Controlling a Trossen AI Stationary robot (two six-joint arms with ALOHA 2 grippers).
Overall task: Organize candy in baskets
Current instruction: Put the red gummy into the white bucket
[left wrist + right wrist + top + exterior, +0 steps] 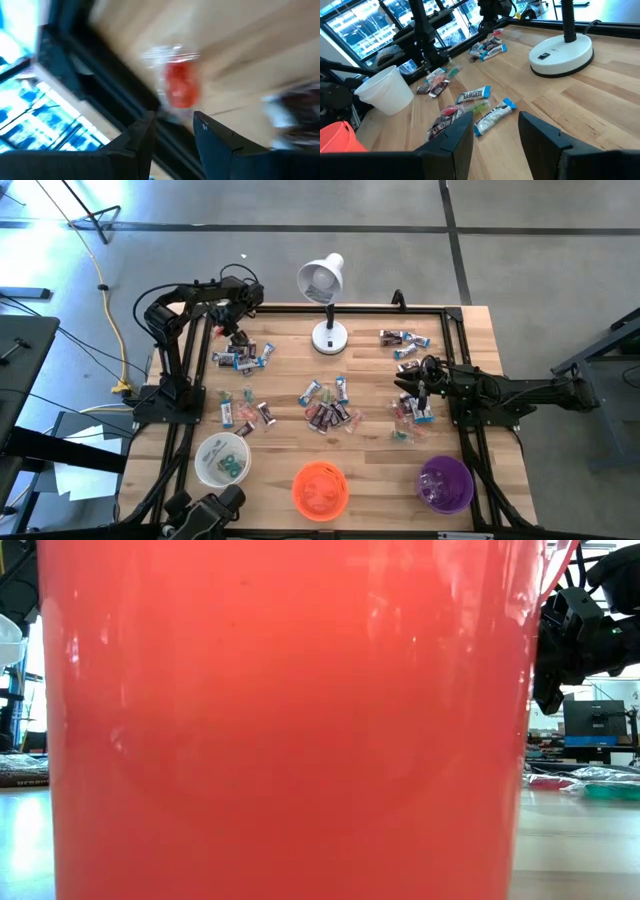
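Left claw (pixel 172 130) open; red candy (pixel 180 87) just ahead.

— What's the table (pixel 480 340) like from my feed?
— Pale wood planks, matt, grain showing. The candy (pixel 493 116) wrappers look glossy, crinkled foil or plastic.
— And the baskets?
— I see smooth plastic: the orange basket (pixel 320 489) shiny and translucent, the white basket (pixel 386 90) matt. The lamp (pixel 561 52) base looks smooth white plastic.

The light wooden table (pixel 285 365) carried scattered shiny wrapped candies (pixel 328 414), a white desk lamp (pixel 329 337) near its far edge, and white (pixel 221 459), orange (pixel 320 489) and purple (pixel 445 484) round baskets along its near edge.
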